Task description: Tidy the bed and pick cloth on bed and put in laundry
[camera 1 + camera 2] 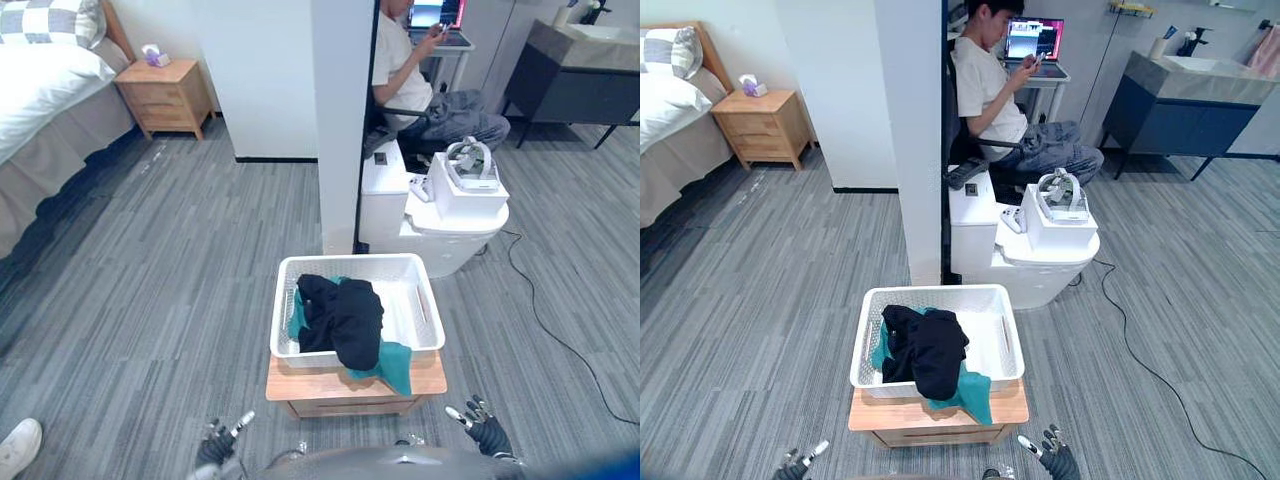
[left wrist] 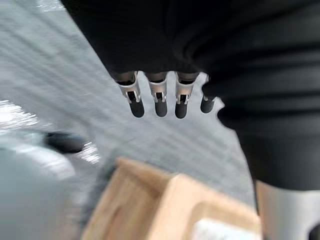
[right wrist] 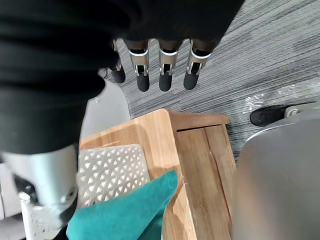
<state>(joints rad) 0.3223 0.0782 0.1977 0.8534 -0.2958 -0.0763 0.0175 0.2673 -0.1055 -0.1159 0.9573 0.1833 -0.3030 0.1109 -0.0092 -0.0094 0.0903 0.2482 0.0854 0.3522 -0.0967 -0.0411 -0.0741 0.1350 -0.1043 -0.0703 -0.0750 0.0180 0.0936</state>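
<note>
grey floor (image 1: 150, 300) — white basket (image 1: 350, 262) holds black cloth (image 1: 345, 320) over teal cloth (image 1: 395, 362); left hand (image 1: 220, 445) and right hand (image 1: 487, 432) hang spread.

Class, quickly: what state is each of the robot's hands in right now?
Left hand: open, fingers straight, holding nothing.
Right hand: open, fingers straight, holding nothing.

Both arms are lowered, with the hands low in the head camera's view. The left robot hand (image 1: 218, 445) sits at lower left and the right robot hand (image 1: 490, 432) at lower right. Each is empty, its dark-tipped fingers (image 2: 158, 97) straight in a row.
</note>
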